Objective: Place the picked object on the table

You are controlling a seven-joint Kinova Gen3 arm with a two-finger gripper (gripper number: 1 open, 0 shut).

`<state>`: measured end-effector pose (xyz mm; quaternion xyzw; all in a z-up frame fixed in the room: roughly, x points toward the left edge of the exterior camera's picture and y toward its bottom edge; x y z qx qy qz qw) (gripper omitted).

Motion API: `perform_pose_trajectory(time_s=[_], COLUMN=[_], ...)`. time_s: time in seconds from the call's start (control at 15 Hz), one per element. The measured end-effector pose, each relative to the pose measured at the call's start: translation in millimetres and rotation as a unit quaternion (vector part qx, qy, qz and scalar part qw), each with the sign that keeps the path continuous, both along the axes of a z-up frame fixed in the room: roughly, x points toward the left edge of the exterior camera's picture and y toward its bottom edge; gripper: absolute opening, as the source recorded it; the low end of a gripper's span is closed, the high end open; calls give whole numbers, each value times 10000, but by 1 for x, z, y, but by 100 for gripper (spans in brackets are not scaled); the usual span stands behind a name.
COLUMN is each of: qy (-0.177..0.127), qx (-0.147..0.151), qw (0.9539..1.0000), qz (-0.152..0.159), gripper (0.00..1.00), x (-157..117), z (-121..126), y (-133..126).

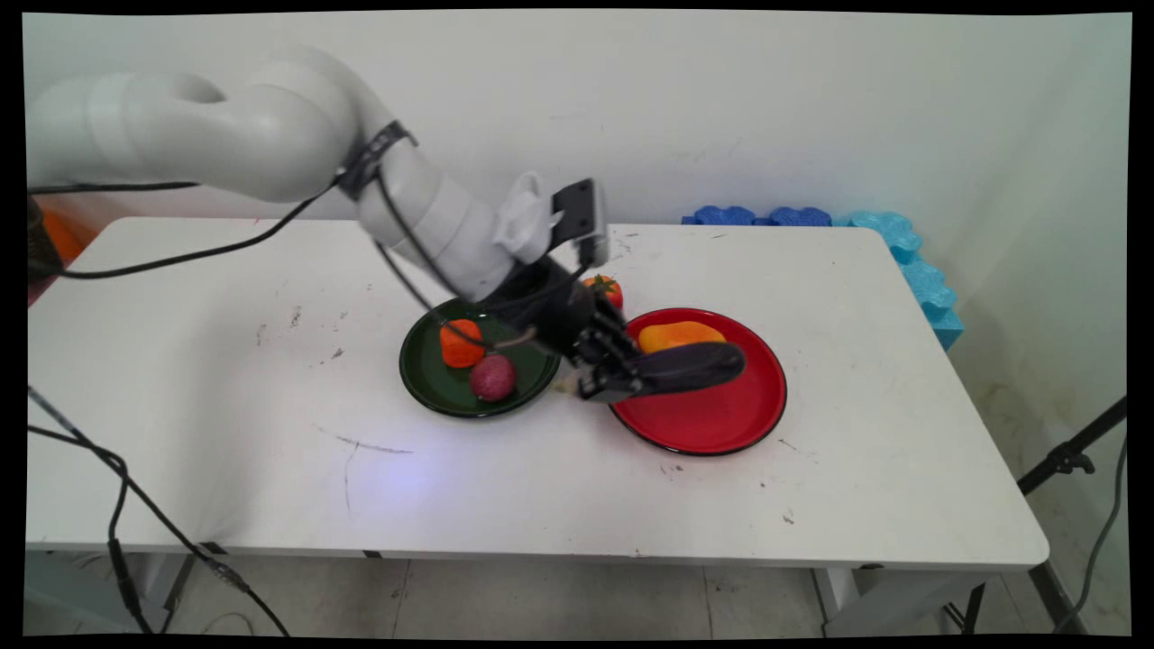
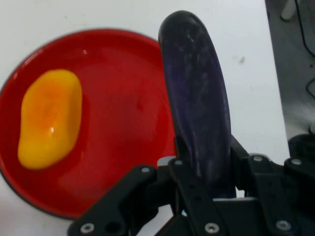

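The tool [image 2: 206, 172] is clamped on a dark purple eggplant [image 2: 197, 98] over the red plate [image 1: 721, 424]. A yellow mango [image 2: 49, 118] lies on that plate. Beside it, a green plate [image 1: 433, 383] holds two fruits. No writing can be read.

Red plate [image 2: 123, 98] glossy; aubergine [image 2: 197, 98] smooth, faint sheen; table [image 1: 225, 451] white, matt, scuffed.

green plate [image 1: 433, 383] | orange fruit [image 1: 461, 343] | lychee [image 1: 492, 377] | tomato [image 1: 607, 288] | blue foam [image 1: 902, 243]
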<state>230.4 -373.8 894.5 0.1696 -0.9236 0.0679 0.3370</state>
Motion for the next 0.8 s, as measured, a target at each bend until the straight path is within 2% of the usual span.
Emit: perform_pose_trajectory(time_s=[0.27,0.47,0.8], qy=[-138,-293,-454], qx=[7,26,52], qw=[9999,9995,9988], qz=[-62,-85,-168], gripper=[0,0,0], x=[19,33,41], z=[-7,-23,-49], y=[18,30,36])
